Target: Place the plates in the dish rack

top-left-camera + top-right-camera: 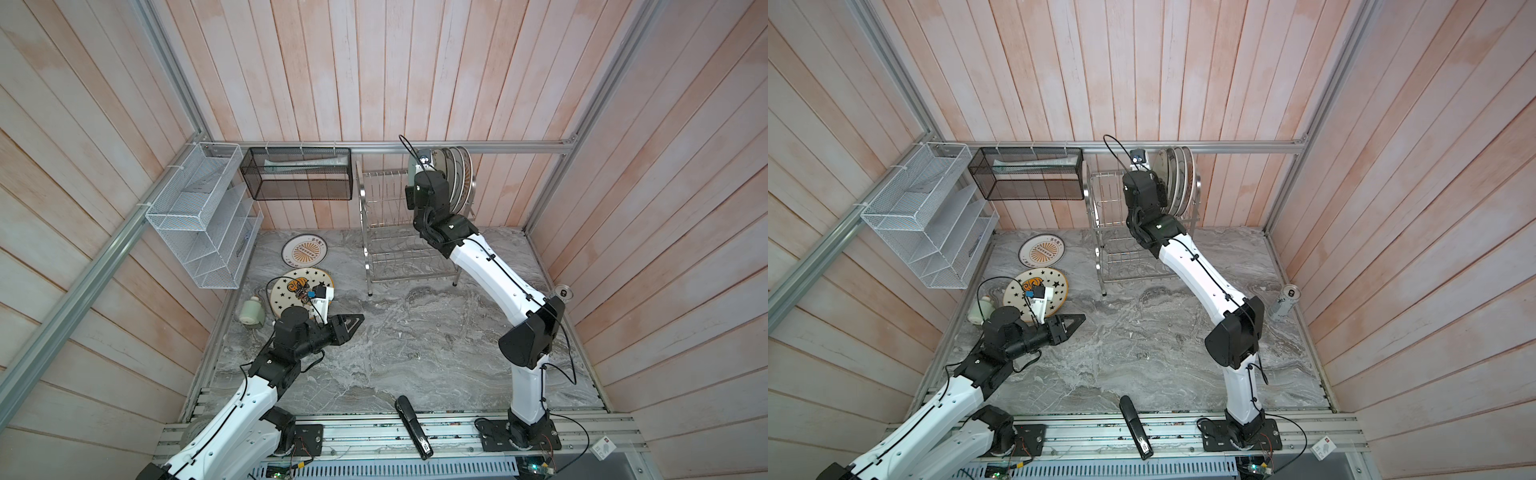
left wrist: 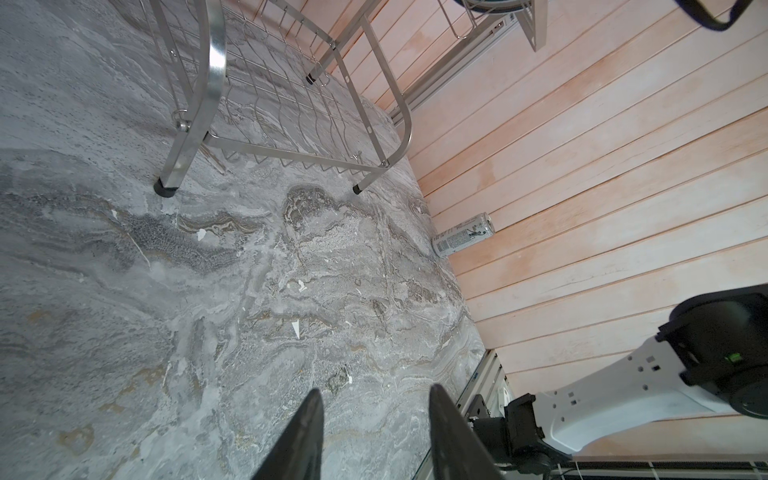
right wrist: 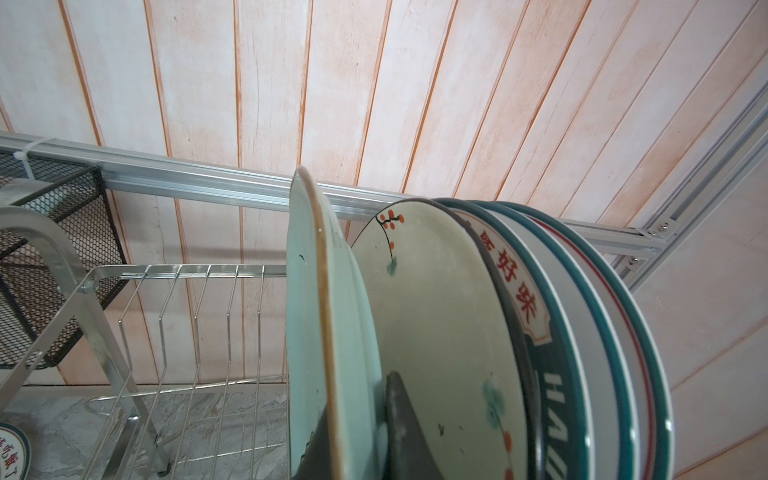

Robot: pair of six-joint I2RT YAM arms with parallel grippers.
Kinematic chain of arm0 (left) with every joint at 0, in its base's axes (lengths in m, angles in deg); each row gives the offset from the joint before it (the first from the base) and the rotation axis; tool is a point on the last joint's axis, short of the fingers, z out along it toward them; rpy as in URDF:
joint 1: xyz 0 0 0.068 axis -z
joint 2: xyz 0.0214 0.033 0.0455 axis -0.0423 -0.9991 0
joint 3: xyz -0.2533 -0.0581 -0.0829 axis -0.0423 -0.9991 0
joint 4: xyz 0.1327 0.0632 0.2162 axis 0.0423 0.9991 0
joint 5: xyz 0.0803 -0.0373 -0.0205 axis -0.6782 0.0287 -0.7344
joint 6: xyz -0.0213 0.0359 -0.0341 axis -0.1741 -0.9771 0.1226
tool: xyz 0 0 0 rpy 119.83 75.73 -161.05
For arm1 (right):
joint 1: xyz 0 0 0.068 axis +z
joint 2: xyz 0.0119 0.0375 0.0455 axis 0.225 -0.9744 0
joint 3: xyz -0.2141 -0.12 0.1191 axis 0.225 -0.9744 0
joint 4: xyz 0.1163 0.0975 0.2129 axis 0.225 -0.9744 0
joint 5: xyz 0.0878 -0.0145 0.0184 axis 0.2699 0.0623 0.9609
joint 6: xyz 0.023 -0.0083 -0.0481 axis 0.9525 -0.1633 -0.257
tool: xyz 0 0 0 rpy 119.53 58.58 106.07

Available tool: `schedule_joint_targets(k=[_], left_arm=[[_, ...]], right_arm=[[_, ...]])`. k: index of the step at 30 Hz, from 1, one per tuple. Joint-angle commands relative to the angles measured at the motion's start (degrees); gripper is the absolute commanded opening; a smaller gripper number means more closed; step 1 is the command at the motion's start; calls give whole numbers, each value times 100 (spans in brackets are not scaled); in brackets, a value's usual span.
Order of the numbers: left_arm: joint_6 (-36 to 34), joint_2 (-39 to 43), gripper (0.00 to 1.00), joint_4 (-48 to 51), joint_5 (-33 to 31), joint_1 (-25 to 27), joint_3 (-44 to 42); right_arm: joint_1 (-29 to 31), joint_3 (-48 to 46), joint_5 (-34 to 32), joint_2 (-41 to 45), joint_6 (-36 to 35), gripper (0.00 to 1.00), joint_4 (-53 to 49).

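Observation:
The dish rack (image 1: 386,232) (image 1: 1113,199) stands at the back of the table. Several plates (image 1: 459,174) (image 3: 436,311) stand upright at the right end of its upper tier. My right gripper (image 3: 357,432) is shut on the rim of a pale green plate (image 3: 307,311), held upright just left of that row over the upper slots. Two plates lie flat on the table at the left: a sunburst plate (image 1: 304,250) and a star plate (image 1: 291,291). My left gripper (image 1: 353,322) (image 2: 376,390) hovers open and empty over the table, right of the star plate.
A drink can (image 1: 563,293) (image 2: 463,239) stands by the right wall. A black stapler-like tool (image 1: 411,426) lies at the front edge. A pale bottle (image 1: 251,311) sits left of the star plate. A white mesh organizer (image 1: 199,220) and a black mesh basket (image 1: 297,174) hang on the walls.

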Motion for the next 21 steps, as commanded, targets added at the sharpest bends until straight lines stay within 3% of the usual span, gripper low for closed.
schedule_joint_targets(k=[1,21], left_arm=[[-104,43,43,-2,-32,20,96],[-89,95,43,5,-40,25,61]], right_arm=[[-31,296,-39,-82,262,0,342],[-38,-209,-68,226,239,0,615]])
